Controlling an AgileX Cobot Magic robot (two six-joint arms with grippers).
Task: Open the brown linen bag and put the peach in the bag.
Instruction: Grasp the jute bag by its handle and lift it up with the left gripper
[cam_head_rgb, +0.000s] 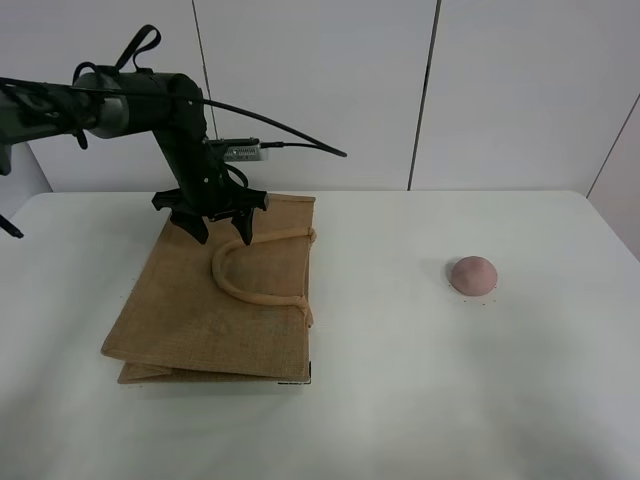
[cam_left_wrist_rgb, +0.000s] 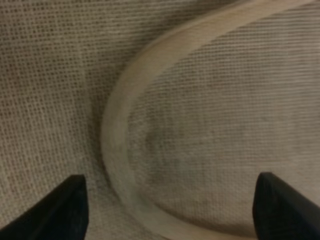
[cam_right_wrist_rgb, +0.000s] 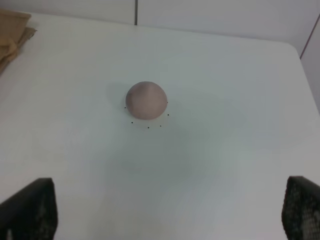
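The brown linen bag (cam_head_rgb: 210, 300) lies flat on the left of the white table, its beige loop handle (cam_head_rgb: 245, 285) on top. My left gripper (cam_head_rgb: 222, 232) is open, its fingers spread just above the bag's far end, straddling the handle's curve. In the left wrist view the handle (cam_left_wrist_rgb: 117, 135) arcs over the coarse weave (cam_left_wrist_rgb: 45, 80) between the two dark fingertips (cam_left_wrist_rgb: 65, 210). The peach (cam_head_rgb: 473, 274) sits alone on the right of the table. In the right wrist view the peach (cam_right_wrist_rgb: 146, 100) lies ahead of my open, empty right gripper (cam_right_wrist_rgb: 167, 212), well apart. The right arm does not show in the high view.
White wall panels stand behind the table's far edge (cam_head_rgb: 450, 192). A corner of the bag (cam_right_wrist_rgb: 12, 35) shows at the edge of the right wrist view. The white tabletop (cam_head_rgb: 400, 380) stretches between bag and peach.
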